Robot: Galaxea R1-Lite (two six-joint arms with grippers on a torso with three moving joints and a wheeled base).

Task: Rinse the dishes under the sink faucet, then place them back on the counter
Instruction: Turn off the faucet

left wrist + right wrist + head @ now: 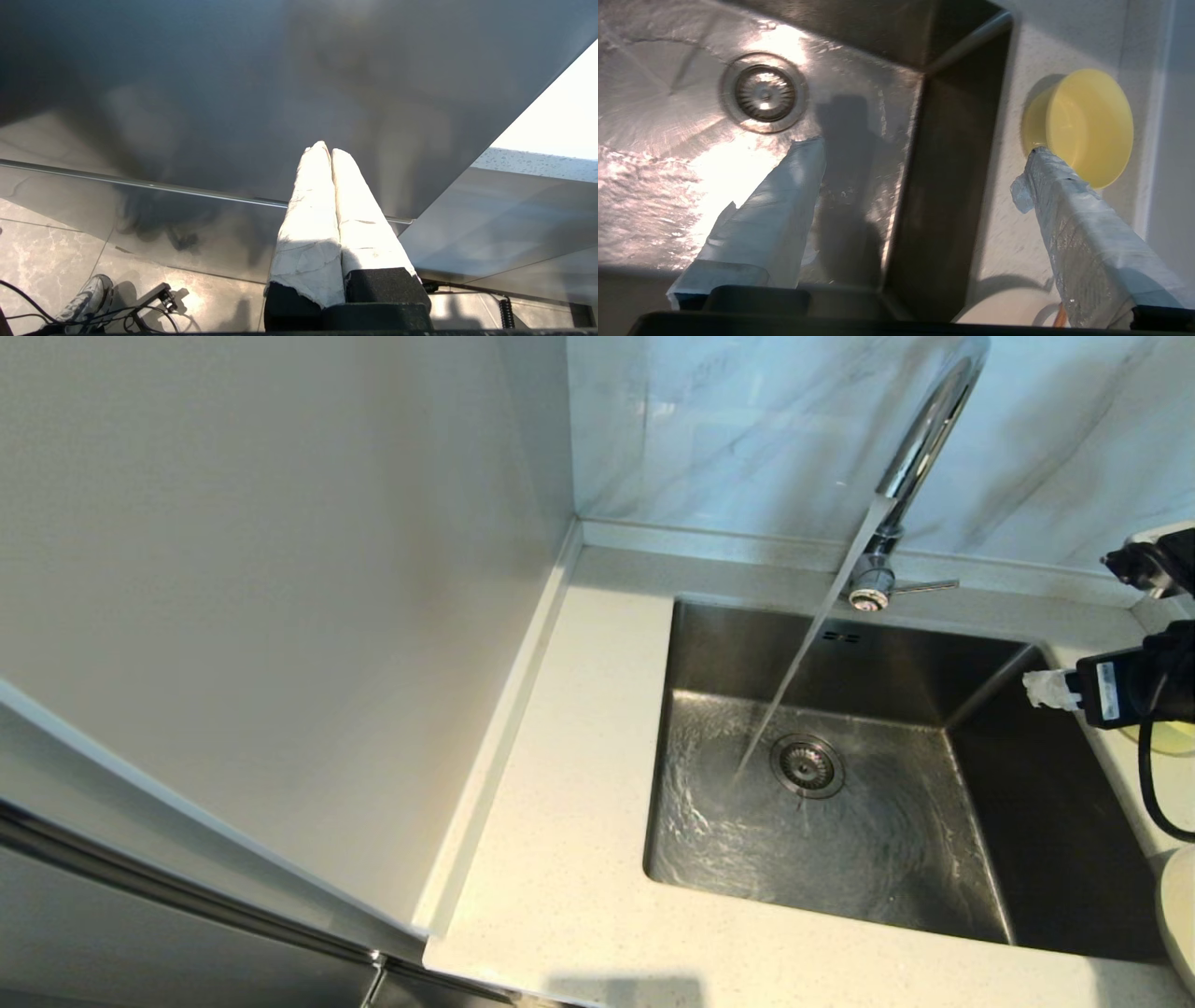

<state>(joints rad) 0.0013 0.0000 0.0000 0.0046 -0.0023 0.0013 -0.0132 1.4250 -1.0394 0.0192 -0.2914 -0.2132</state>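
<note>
Right gripper (924, 170) spread above sink (878, 116) edge, left gripper (325, 151) closed

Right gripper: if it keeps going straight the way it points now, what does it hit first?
Probably the sink's right wall and rim: the open right gripper straddles that edge, one finger over the wet basin, the other over the counter by the yellow bowl. Depth is unclear.

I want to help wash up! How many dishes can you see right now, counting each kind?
Bowls: 1, the yellow bowl on the counter, to the right of the sink.
Plates: 1, the white plate, only its edge showing.
Chopsticks: cannot count; just a brown tip shows.
Total: 2 dishes for sure.
</note>
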